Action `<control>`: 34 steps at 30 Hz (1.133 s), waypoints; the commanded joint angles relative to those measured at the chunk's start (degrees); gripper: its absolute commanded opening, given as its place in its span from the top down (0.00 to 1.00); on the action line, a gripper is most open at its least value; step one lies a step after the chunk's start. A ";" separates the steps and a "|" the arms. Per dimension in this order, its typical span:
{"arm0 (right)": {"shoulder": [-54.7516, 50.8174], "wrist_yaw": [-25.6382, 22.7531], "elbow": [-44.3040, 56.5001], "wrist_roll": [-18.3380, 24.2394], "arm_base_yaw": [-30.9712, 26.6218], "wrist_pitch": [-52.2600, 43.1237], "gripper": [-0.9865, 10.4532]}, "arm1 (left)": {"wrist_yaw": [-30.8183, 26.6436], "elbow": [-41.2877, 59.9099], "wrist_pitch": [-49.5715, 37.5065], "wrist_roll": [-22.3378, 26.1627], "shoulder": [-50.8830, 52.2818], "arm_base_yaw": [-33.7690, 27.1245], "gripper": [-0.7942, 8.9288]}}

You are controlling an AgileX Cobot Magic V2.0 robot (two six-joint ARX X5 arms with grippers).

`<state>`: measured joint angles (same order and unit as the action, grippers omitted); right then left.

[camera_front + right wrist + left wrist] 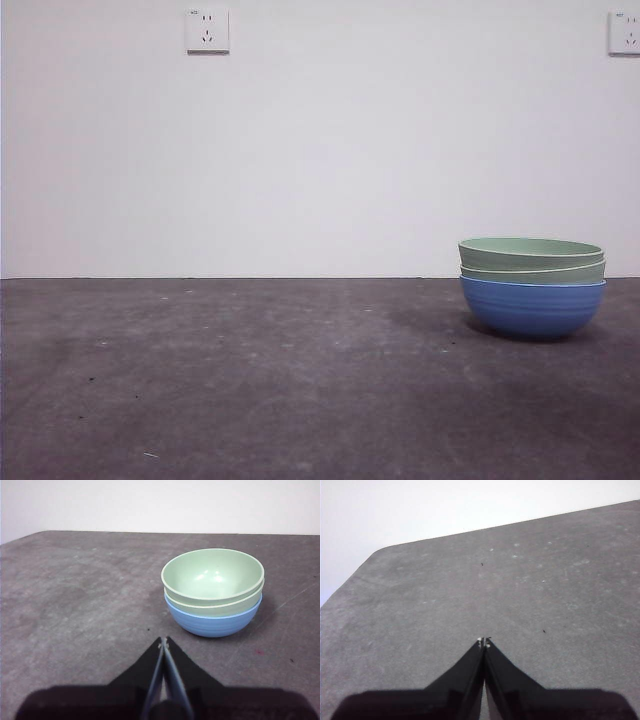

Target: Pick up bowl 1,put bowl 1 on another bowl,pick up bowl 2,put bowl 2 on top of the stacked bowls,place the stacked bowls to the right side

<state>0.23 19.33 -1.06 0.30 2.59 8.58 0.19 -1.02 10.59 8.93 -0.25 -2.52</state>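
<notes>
On the right of the grey table (250, 390), two pale green ribbed bowls nest in the round blue ribbed bowl (531, 307). Right gripper (163, 641) and left gripper (483, 641) hang closed and empty, apart; a stray nudge could topple the stack.

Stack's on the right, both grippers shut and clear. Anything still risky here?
1. The stack sits close to the front view's right edge, so its margin to the table edge on that side can't be judged.
2. The right gripper points at the stack with its jaws shut; a forward move could shove it.
3. The green bowls look slightly offset in the blue bowl; a bump might shift them.
</notes>
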 commanded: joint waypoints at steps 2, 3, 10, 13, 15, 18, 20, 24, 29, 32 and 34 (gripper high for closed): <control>-0.17 -0.20 0.74 -5.92 0.07 0.50 0.91 | 0.04 0.81 -0.09 -0.33 0.15 -0.20 0.92; -0.17 -0.17 0.74 -5.81 0.07 0.50 0.91 | 0.07 0.81 -0.09 -0.33 0.13 -0.20 0.92; -0.17 -0.17 0.72 -5.81 0.04 0.52 0.91 | 0.07 0.81 -0.09 -0.33 0.13 -0.20 0.92; -0.17 -0.17 0.72 -5.81 0.07 0.52 0.91 | 0.04 0.81 -0.09 -0.33 0.15 -0.20 0.92; -0.17 -0.17 0.72 -5.81 0.04 0.52 0.91 | 0.04 0.81 -0.09 -0.33 0.15 -0.20 0.92; -0.17 -0.17 0.72 -5.81 0.04 0.52 0.91 | 0.07 0.81 -0.09 -0.33 0.13 -0.20 0.92; -0.17 -0.17 0.72 -5.81 0.04 0.52 0.91 | 0.04 0.81 -0.09 -0.33 0.13 -0.20 0.92; -0.17 -0.17 0.72 -5.81 0.04 0.52 0.91 | 0.07 0.81 -0.09 -0.33 0.15 -0.20 0.92; -0.17 -0.17 0.72 -5.81 0.04 0.52 0.91 | 0.07 0.81 -0.09 -0.33 0.15 -0.20 0.92; -0.17 -0.17 0.72 -5.81 0.04 0.52 0.91 | 0.04 0.81 -0.09 -0.33 0.15 -0.20 0.92; -0.17 -0.17 0.72 -5.81 0.04 0.52 0.91 | 0.04 0.81 -0.09 -0.33 0.15 -0.20 0.92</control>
<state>0.23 19.31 -1.06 -4.97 2.59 8.56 0.19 -1.02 10.59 8.93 -0.25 -2.52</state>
